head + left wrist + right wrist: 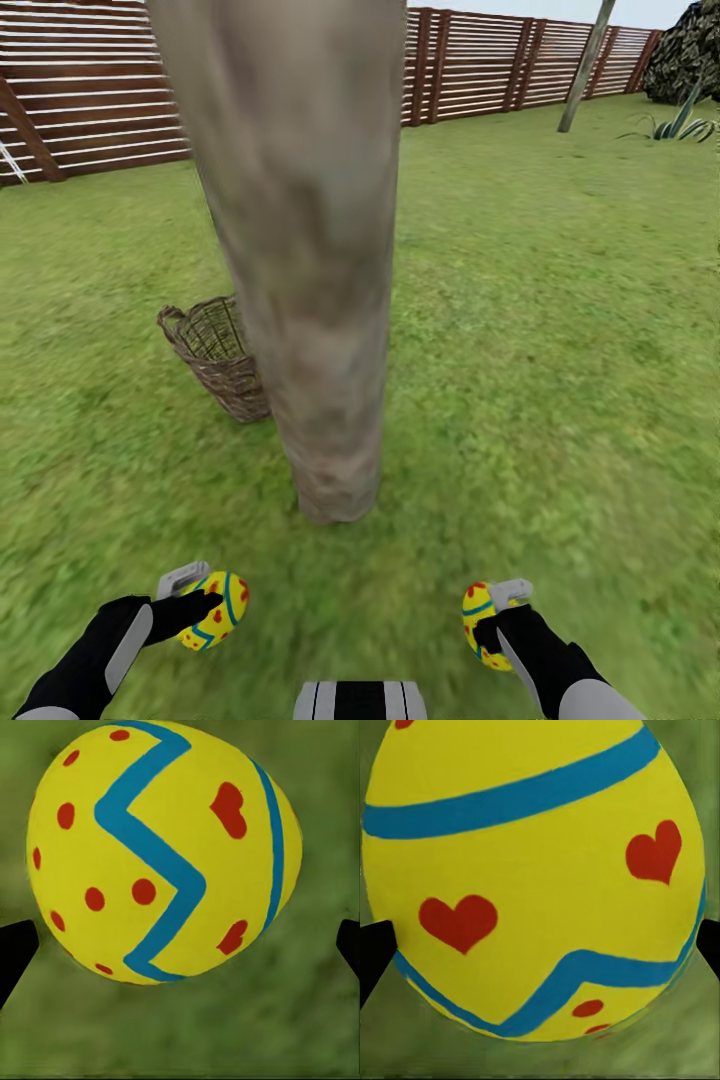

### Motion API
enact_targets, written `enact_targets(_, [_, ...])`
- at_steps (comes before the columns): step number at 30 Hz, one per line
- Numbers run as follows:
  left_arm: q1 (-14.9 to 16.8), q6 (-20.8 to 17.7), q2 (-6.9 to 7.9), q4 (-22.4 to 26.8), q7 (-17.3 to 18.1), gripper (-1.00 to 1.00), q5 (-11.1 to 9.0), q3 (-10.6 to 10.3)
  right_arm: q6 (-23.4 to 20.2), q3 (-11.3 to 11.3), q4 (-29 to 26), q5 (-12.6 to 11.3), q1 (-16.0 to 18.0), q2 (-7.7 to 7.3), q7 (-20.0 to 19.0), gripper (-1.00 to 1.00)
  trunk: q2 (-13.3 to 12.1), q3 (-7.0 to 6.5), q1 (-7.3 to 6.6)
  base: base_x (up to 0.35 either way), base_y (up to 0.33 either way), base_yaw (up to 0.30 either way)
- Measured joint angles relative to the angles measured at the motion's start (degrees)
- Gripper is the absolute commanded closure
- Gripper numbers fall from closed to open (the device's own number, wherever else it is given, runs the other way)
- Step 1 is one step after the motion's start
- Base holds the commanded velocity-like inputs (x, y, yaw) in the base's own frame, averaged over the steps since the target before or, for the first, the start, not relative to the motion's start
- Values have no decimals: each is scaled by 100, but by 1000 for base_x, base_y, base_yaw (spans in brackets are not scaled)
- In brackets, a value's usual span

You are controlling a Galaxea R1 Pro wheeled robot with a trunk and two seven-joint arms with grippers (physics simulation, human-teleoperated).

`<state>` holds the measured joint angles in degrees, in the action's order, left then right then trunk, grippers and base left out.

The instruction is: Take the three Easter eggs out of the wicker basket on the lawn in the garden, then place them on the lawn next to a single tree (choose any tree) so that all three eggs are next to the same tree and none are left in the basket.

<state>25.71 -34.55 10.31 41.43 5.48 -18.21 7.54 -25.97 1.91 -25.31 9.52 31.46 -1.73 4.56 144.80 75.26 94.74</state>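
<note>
Both arms reach forward low over the lawn (560, 300), just short of the foot of the tree (300, 250). The left gripper (195, 600) is open at a yellow egg with a blue zigzag (218, 609); the right gripper (500, 615) is open around a yellow egg with red hearts (480, 620). In each wrist view the egg (161, 851) (532, 877) sits between dark fingertips cut off at the frame's edges. The wicker basket (215, 355) stands beyond the trunk, which partly hides it; its contents cannot be made out. The fence (90, 100) runs behind.

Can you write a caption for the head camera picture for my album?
Each gripper, left and right, is open at a yellow egg before the tree trunk.
</note>
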Motion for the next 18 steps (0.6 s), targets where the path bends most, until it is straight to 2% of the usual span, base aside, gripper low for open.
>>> enact_targets(9, [-4, 0, -1, -8, 0, -100, 0, 0, 0, 0, 7, 0, 0, 18, -2, -100, -12, -200, -25, -90, 0, 0])
enact_targets(18, [2, 0, -9, -9, 0, -100, 0, 0, 0, 0, 9, 0, 0, 18, -2, -100, -24, -399, -46, -320, 0, 0])
